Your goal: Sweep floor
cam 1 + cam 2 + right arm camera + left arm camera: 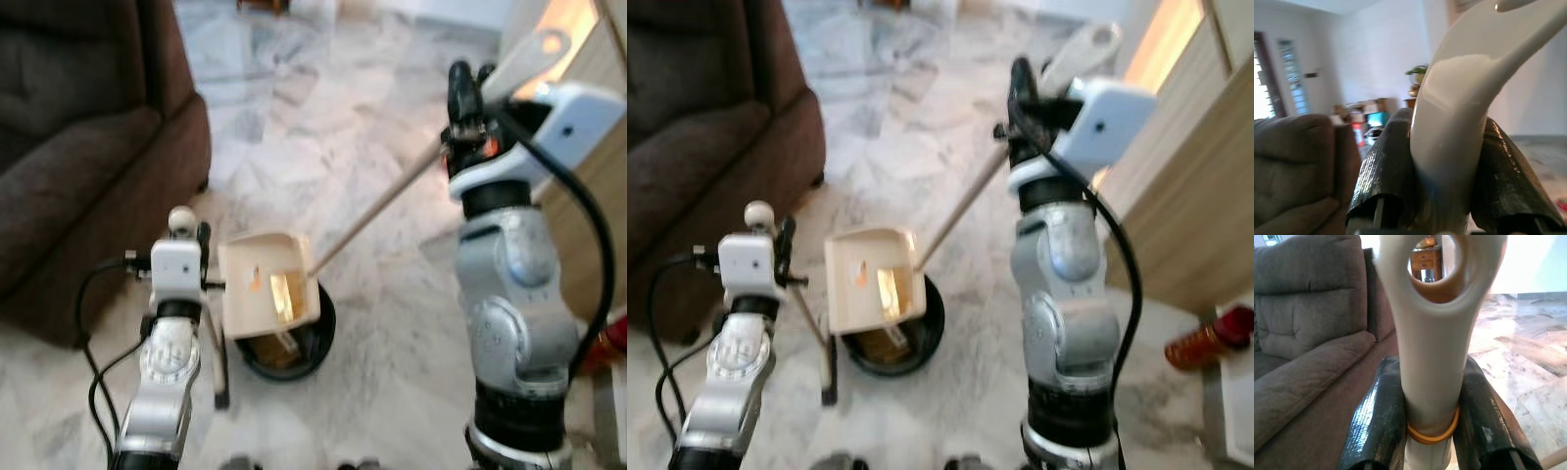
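Observation:
My right gripper (pixel 467 96) is raised at the right and shut on the white grip end (pixel 1459 98) of a long wooden pole (pixel 377 211). The pole slopes down to a cream dustpan (pixel 266 285), which is tipped over a round black bin (pixel 294 354) on the marble floor; some debris lies in the bin. My left gripper (pixel 189 238) is low at the left, shut on a white broom handle (pixel 1432 357) with a hanging hole at its top. The thin broom shaft (pixel 217 352) runs down to the floor beside the bin.
A brown sofa (pixel 78 147) fills the left side, close to my left arm. A wooden cabinet (pixel 1195 196) stands at the right, with a red bottle (pixel 1205 339) on the floor by it. Open marble floor (pixel 294 108) stretches ahead.

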You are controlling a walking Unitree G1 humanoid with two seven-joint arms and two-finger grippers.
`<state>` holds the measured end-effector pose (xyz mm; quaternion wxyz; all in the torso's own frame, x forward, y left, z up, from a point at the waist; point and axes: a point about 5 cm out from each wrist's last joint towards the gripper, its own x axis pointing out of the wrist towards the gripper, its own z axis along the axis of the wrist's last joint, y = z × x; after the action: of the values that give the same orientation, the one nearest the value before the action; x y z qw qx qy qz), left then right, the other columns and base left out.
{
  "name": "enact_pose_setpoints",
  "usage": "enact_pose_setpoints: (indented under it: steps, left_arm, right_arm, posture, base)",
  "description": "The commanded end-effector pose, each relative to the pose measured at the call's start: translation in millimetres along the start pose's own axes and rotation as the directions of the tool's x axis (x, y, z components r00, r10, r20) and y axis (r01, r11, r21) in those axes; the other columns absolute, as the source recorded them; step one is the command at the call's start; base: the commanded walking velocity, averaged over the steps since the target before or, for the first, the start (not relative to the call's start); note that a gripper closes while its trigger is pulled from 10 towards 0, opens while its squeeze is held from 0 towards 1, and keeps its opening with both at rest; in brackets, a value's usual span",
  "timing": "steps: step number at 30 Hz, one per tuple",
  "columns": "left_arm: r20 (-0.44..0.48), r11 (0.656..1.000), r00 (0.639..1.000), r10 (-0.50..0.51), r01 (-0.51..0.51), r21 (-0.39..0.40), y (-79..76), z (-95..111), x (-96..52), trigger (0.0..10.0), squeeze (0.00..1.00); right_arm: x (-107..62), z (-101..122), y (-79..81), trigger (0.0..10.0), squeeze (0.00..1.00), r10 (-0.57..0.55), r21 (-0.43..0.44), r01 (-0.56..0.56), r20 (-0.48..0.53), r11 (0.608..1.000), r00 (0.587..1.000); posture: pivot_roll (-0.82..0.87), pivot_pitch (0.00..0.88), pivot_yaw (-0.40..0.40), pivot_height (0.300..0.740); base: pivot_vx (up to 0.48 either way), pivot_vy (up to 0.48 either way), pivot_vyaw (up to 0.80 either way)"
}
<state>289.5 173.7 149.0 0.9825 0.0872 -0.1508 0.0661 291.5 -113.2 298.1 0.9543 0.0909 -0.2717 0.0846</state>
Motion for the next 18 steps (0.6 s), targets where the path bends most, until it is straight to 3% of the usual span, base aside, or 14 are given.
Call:
enact_pose_setpoints:
  steps: [1,3,13,18]
  left_arm:
    - [0.042,1.0,0.999,-0.003,0.002,0.026,1.4,7,1.2,10.0,0.0]
    - [0.043,1.0,0.999,-0.003,0.002,0.027,1.3,7,1.3,10.0,0.0]
    - [0.045,1.0,0.999,-0.003,0.002,0.025,1.2,7,1.1,10.0,0.0]
    - [0.048,0.999,0.999,-0.01,0.009,0.031,0.1,8,0.6,10.0,0.0]
  right_arm:
    - [-3.0,21,8.7,10.0,0.0,0.046,-0.013,-0.045,0.123,0.999,0.991]
    - [-3.4,22,10.3,10.0,0.0,0.056,-0.021,-0.054,0.131,0.998,0.99]
    - [-6.7,34,26.7,10.0,0.0,0.131,-0.223,-0.074,0.254,0.972,0.958]
    - [-12.7,30,36.7,10.0,0.0,0.18,-0.225,-0.124,0.248,0.966,0.952]
  posture:
    - [0.06,0.187,-0.024,0.74]
    - [0.06,0.187,-0.024,0.74]
    - [0.07,0.178,-0.026,0.74]
    - [0.07,0.176,-0.024,0.74]
  base:
    - [0.0,0.0,0.0]
    - [0.0,0.0,0.0]
    - [0.0,0.0,0.0]
    - [0.0,0.0,0.0]
